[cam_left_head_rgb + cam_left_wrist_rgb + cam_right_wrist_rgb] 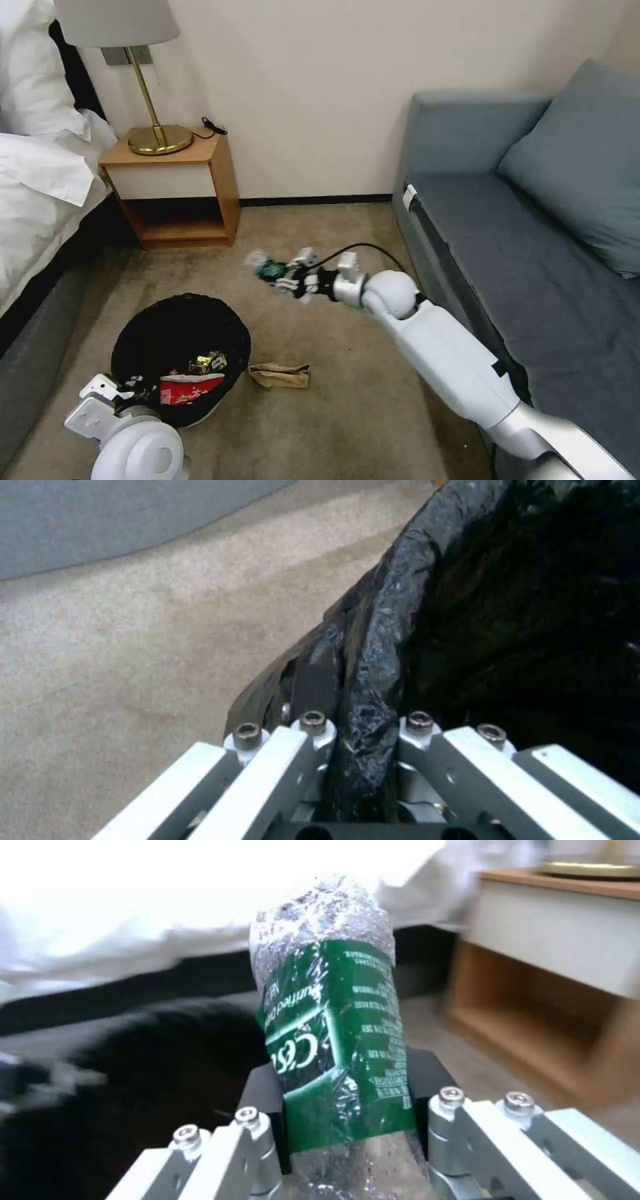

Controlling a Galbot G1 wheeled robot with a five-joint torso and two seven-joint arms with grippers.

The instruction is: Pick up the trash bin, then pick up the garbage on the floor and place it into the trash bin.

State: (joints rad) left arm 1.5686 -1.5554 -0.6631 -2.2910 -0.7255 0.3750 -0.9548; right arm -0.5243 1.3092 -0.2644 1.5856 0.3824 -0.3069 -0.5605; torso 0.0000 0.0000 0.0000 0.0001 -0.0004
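At lower left, my left tool [137, 392] is clamped on the bag-lined rim of the trash bin [180, 320], which sits low over the carpet; whether it is lifted clear I cannot tell. Inside lie a red-and-white packet [190, 388] and a yellow-brown wrapper [208, 362]. Just beside the bin, on the floor, lies the tan paper bag [280, 375], not yet collected. Farther right and up, my right tool [287, 275] grips the clear bottle [265, 267] across its middle, held off the floor and short of the bin. I judge the step in hand to be carrying the bottle; next it must reach over the bin's mouth before letting go. The green label [333, 1040] reads "Purified" and "C'est…"; its finer print is unreadable.
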